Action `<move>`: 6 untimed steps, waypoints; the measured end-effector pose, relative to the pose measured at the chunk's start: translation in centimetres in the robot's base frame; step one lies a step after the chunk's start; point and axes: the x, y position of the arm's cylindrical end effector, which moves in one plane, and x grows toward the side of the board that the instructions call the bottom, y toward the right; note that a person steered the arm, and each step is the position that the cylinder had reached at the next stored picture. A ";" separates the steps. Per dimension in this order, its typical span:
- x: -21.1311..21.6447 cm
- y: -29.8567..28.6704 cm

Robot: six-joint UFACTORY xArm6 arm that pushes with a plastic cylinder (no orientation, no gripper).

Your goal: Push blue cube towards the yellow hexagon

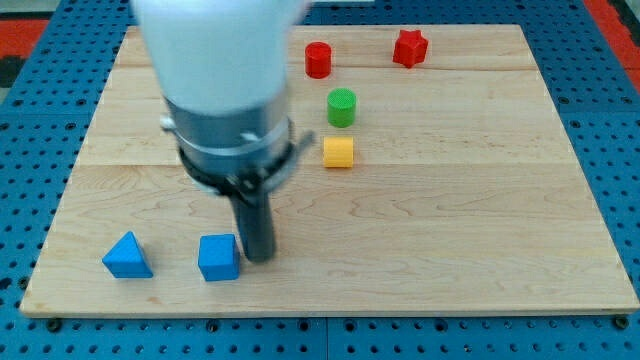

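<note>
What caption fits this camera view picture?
My tip sits right of the blue cube, with the yellow hexagon farther up the board.

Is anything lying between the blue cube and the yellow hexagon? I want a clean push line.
Nothing visible does: bare board lies between the blue cube and the yellow hexagon. My tip sits right beside the cube, on its right, the hexagon's side.

No text, label, brand, number or sign can be read anywhere in the view. The worktop (450, 220) is plain, unmarked wood, and the coloured blocks on it carry no printing. The arm's pale housing and dark collar show no legible marking either.
</note>
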 end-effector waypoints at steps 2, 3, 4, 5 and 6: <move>0.4 3.0; 6.1 2.5; 3.0 -5.2; -3.5 -9.4; -1.6 -8.1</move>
